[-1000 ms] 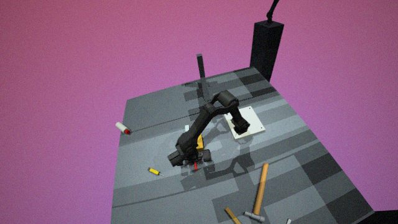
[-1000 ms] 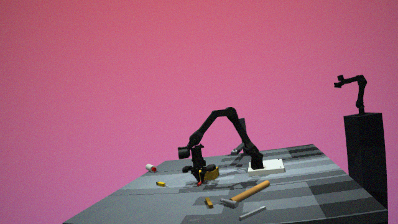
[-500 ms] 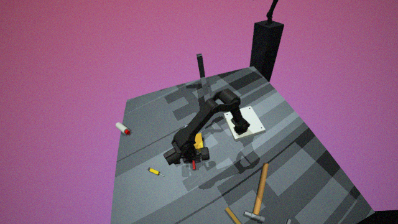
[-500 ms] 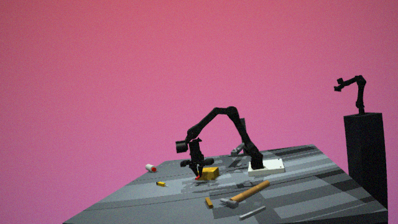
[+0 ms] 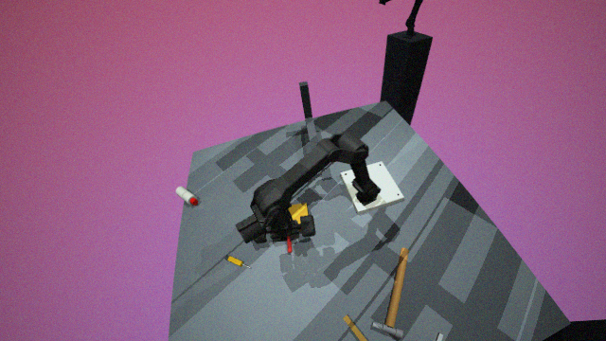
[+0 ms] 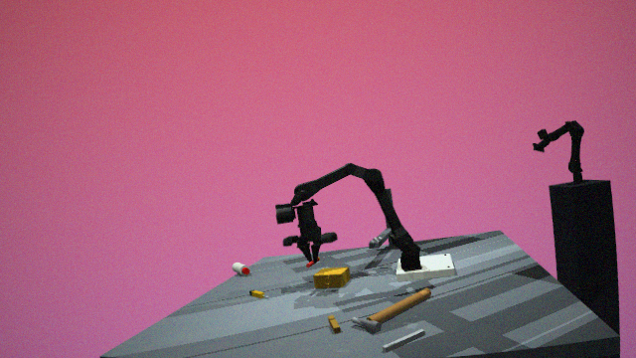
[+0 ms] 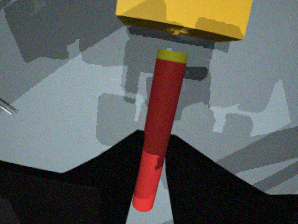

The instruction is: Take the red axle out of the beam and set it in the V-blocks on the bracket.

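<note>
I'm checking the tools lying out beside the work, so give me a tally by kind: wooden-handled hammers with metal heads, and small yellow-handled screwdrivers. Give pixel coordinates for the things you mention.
Wooden-handled hammer with metal head [image 5: 398, 289] [image 6: 399, 306]: 1
Small yellow-handled screwdriver [image 5: 235, 260] [image 6: 257, 293]: 1
Total: 2

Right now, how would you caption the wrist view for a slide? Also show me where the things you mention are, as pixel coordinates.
Red axle [image 7: 165, 105], yellow-tipped, clamped in the gripper [image 7: 154, 139], its yellow end pointing toward a yellow block [image 7: 200, 15].
</note>
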